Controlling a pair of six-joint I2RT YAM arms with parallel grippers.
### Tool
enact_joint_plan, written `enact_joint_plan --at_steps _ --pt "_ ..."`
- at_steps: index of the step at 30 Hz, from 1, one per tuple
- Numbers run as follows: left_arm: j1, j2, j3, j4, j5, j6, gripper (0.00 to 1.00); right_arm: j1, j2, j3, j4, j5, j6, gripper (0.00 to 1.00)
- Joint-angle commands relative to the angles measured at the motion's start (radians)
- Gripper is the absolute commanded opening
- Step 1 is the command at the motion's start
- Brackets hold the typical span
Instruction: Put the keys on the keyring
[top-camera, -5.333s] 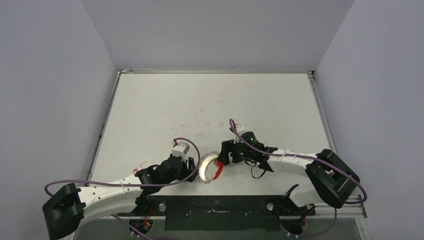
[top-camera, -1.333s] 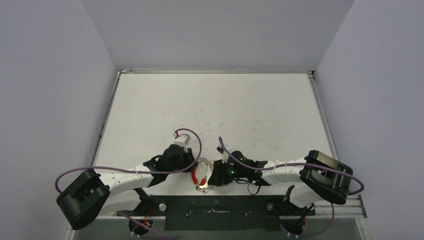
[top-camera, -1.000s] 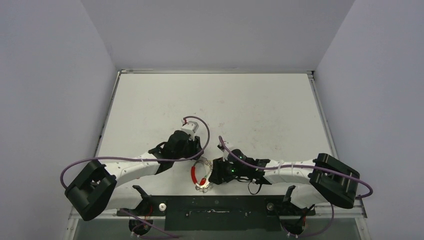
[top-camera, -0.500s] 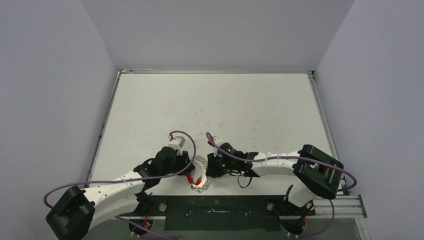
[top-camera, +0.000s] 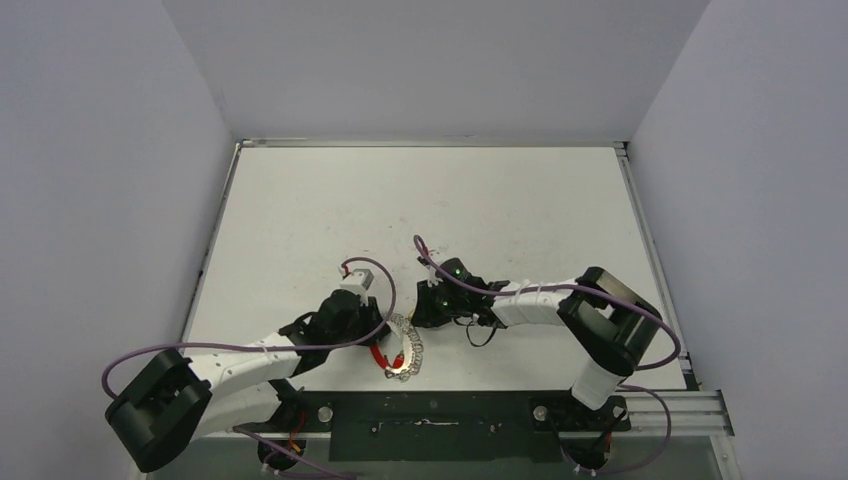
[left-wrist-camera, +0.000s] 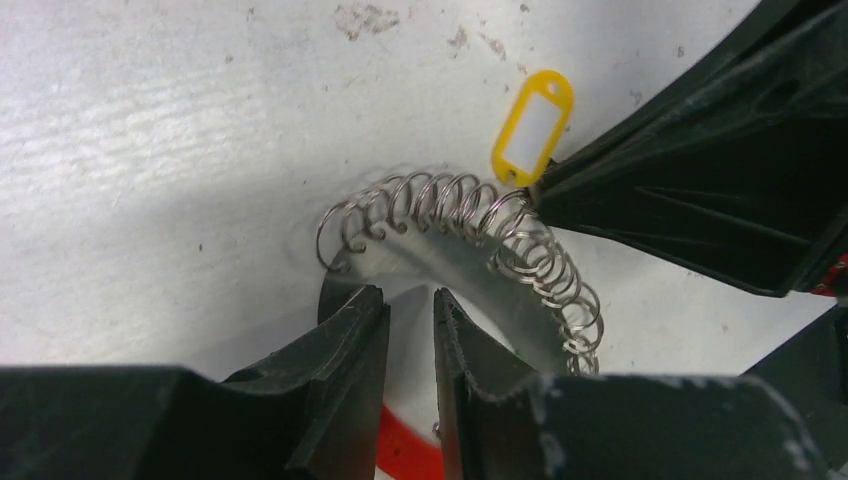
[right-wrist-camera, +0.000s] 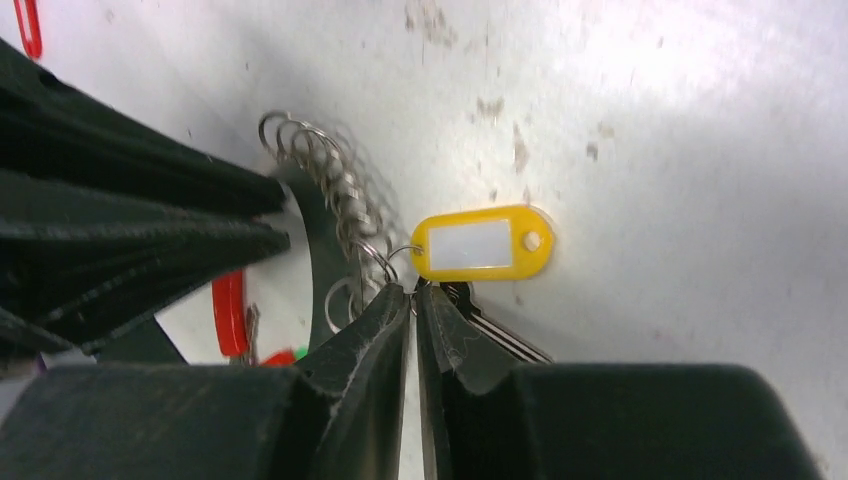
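The keyring (top-camera: 405, 350) lies flat near the table's front edge, a grey band wrapped in a coil of wire loops (left-wrist-camera: 470, 205) with a red piece (right-wrist-camera: 228, 310) on its rim. A key (right-wrist-camera: 500, 335) with a yellow tag (right-wrist-camera: 483, 243) lies against the coil on its far side. My right gripper (right-wrist-camera: 412, 290) is pinched on the small wire loop joining tag and key, right at the coil. My left gripper (left-wrist-camera: 405, 297) sits over the ring's inside, just short of the band. Its jaws are a narrow gap apart with only table and red piece showing between them.
The two grippers (top-camera: 400, 325) nearly touch across the ring. A small red loop-shaped piece (right-wrist-camera: 28, 25) lies on the table beyond the left gripper. The black base plate (top-camera: 430, 412) runs just in front of the ring, and grey walls enclose the white table (top-camera: 430, 200).
The right gripper has slid left along the ring and closed down. The left arm swung out to the far side and came back to the ring, its jaws narrower.
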Motion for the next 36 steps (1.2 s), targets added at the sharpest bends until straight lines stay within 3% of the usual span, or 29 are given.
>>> enact_joint_plan --at_steps 1,4,7,9,12,16,21,29,36 --pt "0.008 0.105 0.063 0.045 -0.025 0.025 0.23 -0.035 0.075 0.096 0.041 -0.038 -0.041 0.12" --pt "0.014 0.164 0.106 0.045 -0.013 0.047 0.25 -0.071 0.114 0.159 0.005 -0.059 -0.064 0.13" --pt "0.021 0.183 0.155 -0.004 0.001 0.066 0.33 -0.099 0.093 0.192 -0.065 -0.058 -0.104 0.22" --pt "0.021 0.167 0.173 -0.038 0.007 0.072 0.36 -0.111 0.053 0.188 -0.116 -0.042 -0.140 0.30" --pt "0.020 0.108 0.177 -0.080 0.011 0.074 0.39 -0.112 -0.033 0.161 -0.200 -0.033 -0.171 0.51" --pt "0.021 -0.033 0.158 -0.166 0.003 0.047 0.40 -0.110 -0.157 0.078 -0.226 -0.036 -0.150 0.63" --pt "0.022 -0.220 0.121 -0.290 -0.045 -0.010 0.42 -0.092 -0.265 -0.011 -0.225 -0.043 -0.089 0.61" --pt "0.021 -0.387 0.039 -0.354 -0.016 -0.122 0.43 0.123 -0.279 -0.115 -0.118 -0.014 0.072 0.42" --pt "0.020 -0.368 0.027 -0.346 0.006 -0.140 0.44 0.248 -0.245 -0.182 0.012 0.071 0.202 0.49"
